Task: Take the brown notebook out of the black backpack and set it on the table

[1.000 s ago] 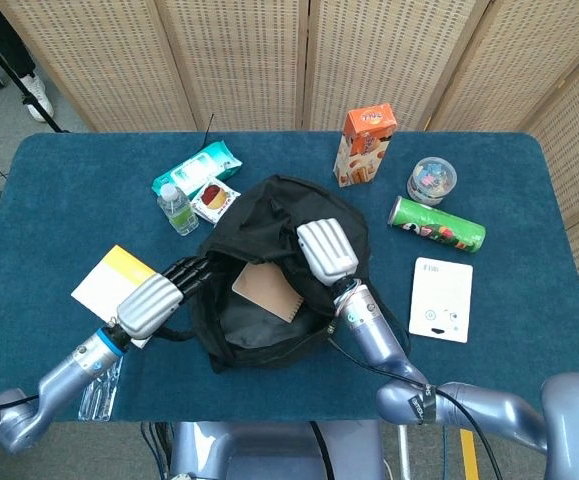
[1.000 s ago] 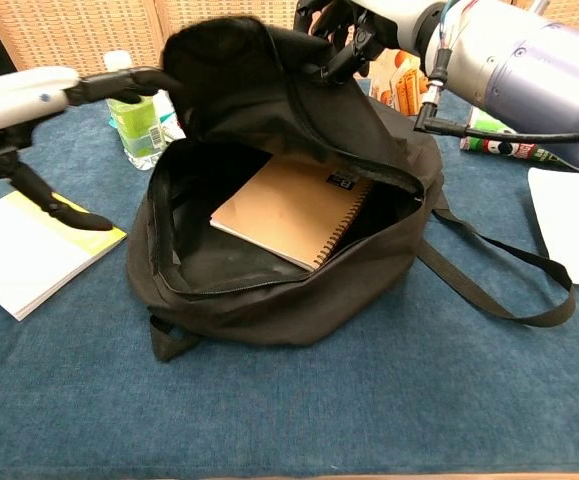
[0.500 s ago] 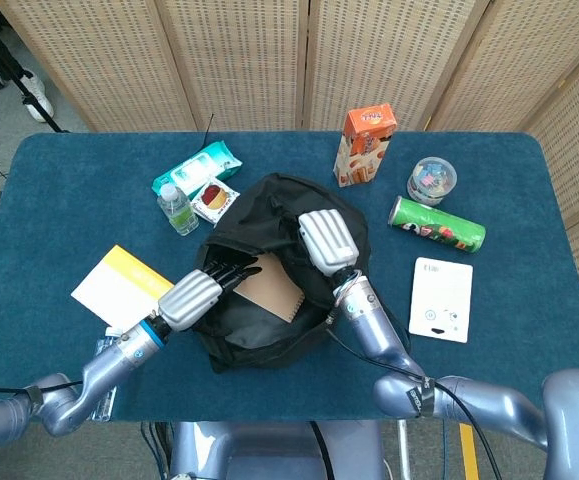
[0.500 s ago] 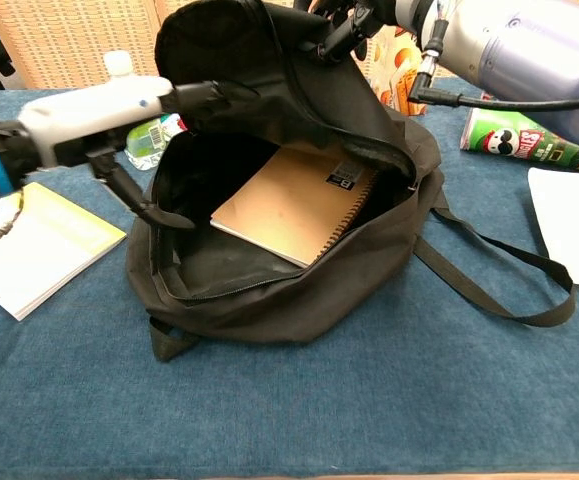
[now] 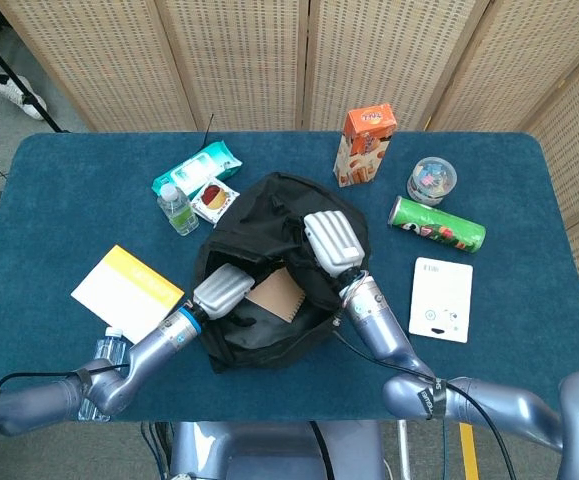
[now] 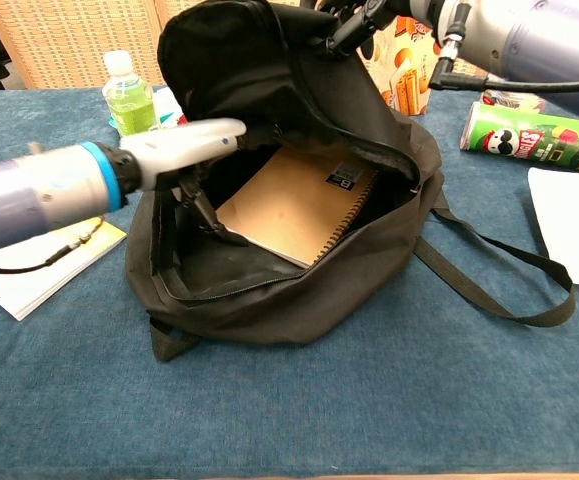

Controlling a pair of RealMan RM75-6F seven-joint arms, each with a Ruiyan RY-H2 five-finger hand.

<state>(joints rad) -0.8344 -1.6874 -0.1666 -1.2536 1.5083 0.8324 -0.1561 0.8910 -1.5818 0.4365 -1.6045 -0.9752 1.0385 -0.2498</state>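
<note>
The right hand grips the black backpack flap, holding it open. The left hand reaches inside, fingers apart, empty; the brown notebook lies just beneath them in the bag. Next, I judge, it must close on the notebook's near edge.

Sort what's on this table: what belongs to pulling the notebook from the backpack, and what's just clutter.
Job: brown notebook, black backpack, left hand reaching inside, right hand holding the flap up.

Clutter: green bottle, orange carton, chips can, white card, yellow booklet, snack packs.
</note>
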